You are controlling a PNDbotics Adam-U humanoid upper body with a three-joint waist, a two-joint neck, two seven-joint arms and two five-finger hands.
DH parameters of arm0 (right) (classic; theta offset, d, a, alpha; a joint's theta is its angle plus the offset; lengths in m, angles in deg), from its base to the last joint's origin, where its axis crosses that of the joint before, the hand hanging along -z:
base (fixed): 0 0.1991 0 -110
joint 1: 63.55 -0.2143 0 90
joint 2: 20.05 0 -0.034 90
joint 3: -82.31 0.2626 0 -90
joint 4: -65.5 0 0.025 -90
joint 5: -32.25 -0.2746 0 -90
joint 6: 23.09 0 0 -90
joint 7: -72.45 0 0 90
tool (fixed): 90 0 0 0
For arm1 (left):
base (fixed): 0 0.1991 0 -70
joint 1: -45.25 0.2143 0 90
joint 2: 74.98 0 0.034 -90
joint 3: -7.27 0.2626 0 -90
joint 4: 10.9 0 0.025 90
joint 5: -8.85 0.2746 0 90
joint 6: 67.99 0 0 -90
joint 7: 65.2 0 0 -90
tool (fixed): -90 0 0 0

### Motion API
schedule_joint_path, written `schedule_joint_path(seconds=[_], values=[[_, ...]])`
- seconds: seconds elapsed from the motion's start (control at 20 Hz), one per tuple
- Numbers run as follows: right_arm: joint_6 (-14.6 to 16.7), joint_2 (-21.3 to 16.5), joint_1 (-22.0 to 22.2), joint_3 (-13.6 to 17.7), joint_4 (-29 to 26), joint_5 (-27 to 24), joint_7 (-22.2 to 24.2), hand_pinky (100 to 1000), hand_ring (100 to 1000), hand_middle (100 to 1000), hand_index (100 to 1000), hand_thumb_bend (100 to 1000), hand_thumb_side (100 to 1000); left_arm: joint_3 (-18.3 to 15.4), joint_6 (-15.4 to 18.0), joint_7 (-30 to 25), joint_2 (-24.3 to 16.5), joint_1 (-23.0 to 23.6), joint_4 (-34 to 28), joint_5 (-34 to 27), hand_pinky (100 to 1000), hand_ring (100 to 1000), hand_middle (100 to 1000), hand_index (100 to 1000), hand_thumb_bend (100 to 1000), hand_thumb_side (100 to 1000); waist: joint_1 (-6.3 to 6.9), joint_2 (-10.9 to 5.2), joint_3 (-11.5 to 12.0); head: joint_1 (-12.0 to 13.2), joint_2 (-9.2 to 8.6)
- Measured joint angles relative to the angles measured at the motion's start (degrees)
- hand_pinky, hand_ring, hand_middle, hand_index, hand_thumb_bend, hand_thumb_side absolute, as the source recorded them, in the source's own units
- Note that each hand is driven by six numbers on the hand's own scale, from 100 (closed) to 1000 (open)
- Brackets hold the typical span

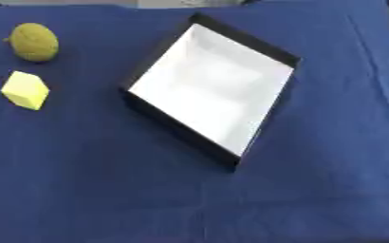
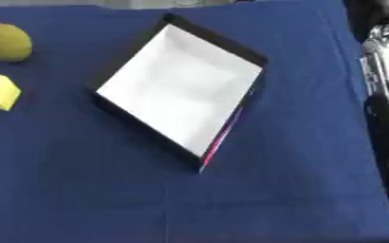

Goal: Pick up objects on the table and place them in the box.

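- I see only part of one hand, so I cannot tell the fingers' state.
- Nothing is picked: the black-walled, white-lined box [image 1: 208, 90] sits empty mid-worktop.
- Next reach goes left, to the yellow block [image 1: 25, 89] and the round yellow-green fruit [image 1: 34, 42].

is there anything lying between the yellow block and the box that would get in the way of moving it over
Nothing visible does. The yellow block sits left of the box with only bare blue cloth between them. The round yellow-green fruit lies beyond the block, off that path. Part of a robot hand shows at the right edge.
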Motion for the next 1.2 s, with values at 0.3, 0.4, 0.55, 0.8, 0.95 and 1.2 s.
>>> schedule_joint_path(seconds=[0.3,0.4,0.55,0.8,0.95,1.2], values=[[0.0,-0.4,0.9,0.0,0.5,0.0,0.2,1000,945,920,872,100,516,0.8,0.6,-9.4,-9.3,0.7,2.5,5.2,800,743,812,872,100,635,0.57,-0.90,0.5,-0.2,0.23],[0.0,-0.5,1.0,0.0,0.7,0.0,0.3,1000,944,919,872,100,513,0.8,1.2,-14.8,-13.4,0.2,4.5,7.0,811,758,818,877,100,619,0.74,-1.33,0.7,-0.2,0.26],[-0.1,-0.9,1.0,0.0,0.7,0.1,0.4,1000,944,918,872,100,509,0.9,3.0,-23.0,-19.9,-1.6,8.2,9.2,841,805,848,893,100,610,0.87,-1.41,0.7,-0.2,0.39],[-0.1,-1.4,1.0,-0.4,1.1,0.1,0.6,1000,944,917,870,100,504,3.6,5.3,-35.8,-29.1,-5.1,14.8,14.4,896,874,890,916,100,411,0.93,-1.68,0.8,-0.2,0.41],[0.0,-1.5,1.0,-0.5,1.2,0.2,0.7,1000,942,914,870,100,502,6.2,7.2,-42.2,-32.4,-8.2,16.9,16.7,897,874,884,903,130,311,0.95,-1.71,0.7,-0.1,0.41],[0.0,-1.5,0.9,-1.1,1.4,0.4,1.0,1000,941,913,871,100,499,10.2,10.1,-49.7,-35.4,-13.6,19.6,17.4,902,875,872,899,249,289,0.80,-1.82,0.6,0.4,0.41]])
